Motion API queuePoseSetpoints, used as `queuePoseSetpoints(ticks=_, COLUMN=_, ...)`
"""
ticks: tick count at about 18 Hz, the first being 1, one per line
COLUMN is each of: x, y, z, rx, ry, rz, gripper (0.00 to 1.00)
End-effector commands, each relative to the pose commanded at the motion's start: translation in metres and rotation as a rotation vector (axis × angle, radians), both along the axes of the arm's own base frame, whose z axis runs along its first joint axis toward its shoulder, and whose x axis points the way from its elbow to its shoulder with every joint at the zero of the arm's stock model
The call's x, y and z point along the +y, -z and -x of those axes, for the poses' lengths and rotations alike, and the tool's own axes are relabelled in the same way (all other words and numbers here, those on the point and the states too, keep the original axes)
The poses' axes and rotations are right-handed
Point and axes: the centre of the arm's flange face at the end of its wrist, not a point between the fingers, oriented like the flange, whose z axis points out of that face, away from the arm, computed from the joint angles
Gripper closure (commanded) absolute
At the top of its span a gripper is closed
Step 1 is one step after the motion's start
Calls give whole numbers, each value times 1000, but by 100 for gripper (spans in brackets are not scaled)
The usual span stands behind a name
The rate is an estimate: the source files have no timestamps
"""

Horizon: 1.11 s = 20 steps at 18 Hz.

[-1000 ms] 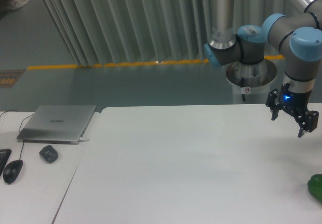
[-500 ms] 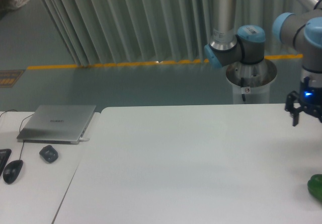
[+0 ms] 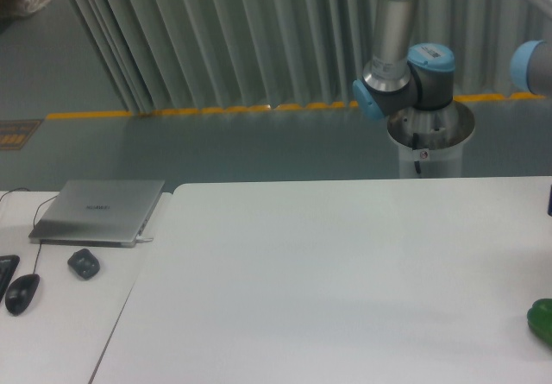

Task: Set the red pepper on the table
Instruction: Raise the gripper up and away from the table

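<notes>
The red pepper is out of view. The wide white table (image 3: pixel 328 280) fills the lower frame. Only the arm's upper joints (image 3: pixel 405 78) show at the top right, and the gripper has passed beyond the right edge of the picture, so its fingers are out of sight. A glossy green vegetable (image 3: pixel 542 319) lies at the table's right edge, partly cut off by the frame.
A narrower white desk (image 3: pixel 52 315) stands to the left with a closed laptop (image 3: pixel 99 211), a small dark object (image 3: pixel 84 263) and a black mouse (image 3: pixel 21 293). The robot's grey pedestal (image 3: pixel 429 138) rises behind the table, in front of a corrugated wall.
The gripper swung to the right over the last second and left the frame. The green vegetable and the desk items stayed put.
</notes>
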Motion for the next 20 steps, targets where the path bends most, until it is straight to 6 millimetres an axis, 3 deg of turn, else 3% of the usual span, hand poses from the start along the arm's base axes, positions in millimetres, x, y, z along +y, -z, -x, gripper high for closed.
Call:
queuePoseSetpoints(ticks=4, x=0, y=18, z=16, rx=-49, ry=-309, rz=-85, gripper=0)
queuePoseSetpoints(ticks=9, x=6, y=24, z=29, rx=-91, ry=-551, rz=-159, gripper=0)
queuePoseSetpoints(ticks=16, x=19, y=11, z=52, rx=-35, ry=-565, rz=-249, gripper=0)
queuePoseSetpoints(ticks=20, x=27, y=47, z=79, rx=-14, ry=-556, rz=-260, gripper=0)
